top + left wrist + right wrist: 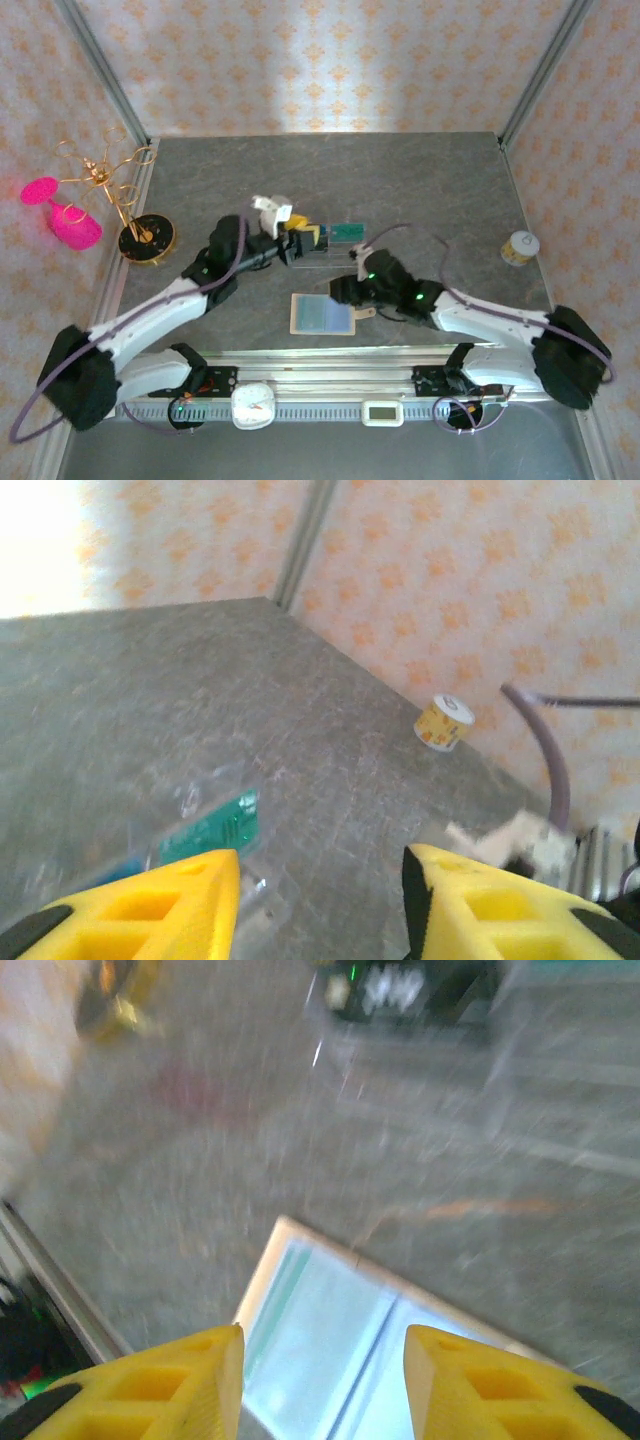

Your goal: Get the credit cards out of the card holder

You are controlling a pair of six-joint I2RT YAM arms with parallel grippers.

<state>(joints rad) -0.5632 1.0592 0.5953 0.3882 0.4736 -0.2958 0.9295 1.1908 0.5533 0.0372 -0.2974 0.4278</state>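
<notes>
The card holder (351, 318) lies open on the table, tan-rimmed with pale bluish slots facing up. In the right wrist view its tan rim (266, 1266) runs just beyond my right gripper (322, 1380), which hangs open right over the slots with nothing between its yellow fingers. Whether a card sits in the slots I cannot tell. A teal-green credit card (347, 232) rests on a clear plastic tray (322, 256). My left gripper (305, 240) is at the tray's left end. The left wrist view has that gripper (320, 900) open and empty, the teal card (210, 825) just past its left finger.
A gold wire stand (147, 238) and a pink object (62, 215) sit at the far left. A small yellow-and-white can (519, 248) stands near the right wall, seen also from the left wrist (443, 723). A white timer (254, 405) sits on the front rail.
</notes>
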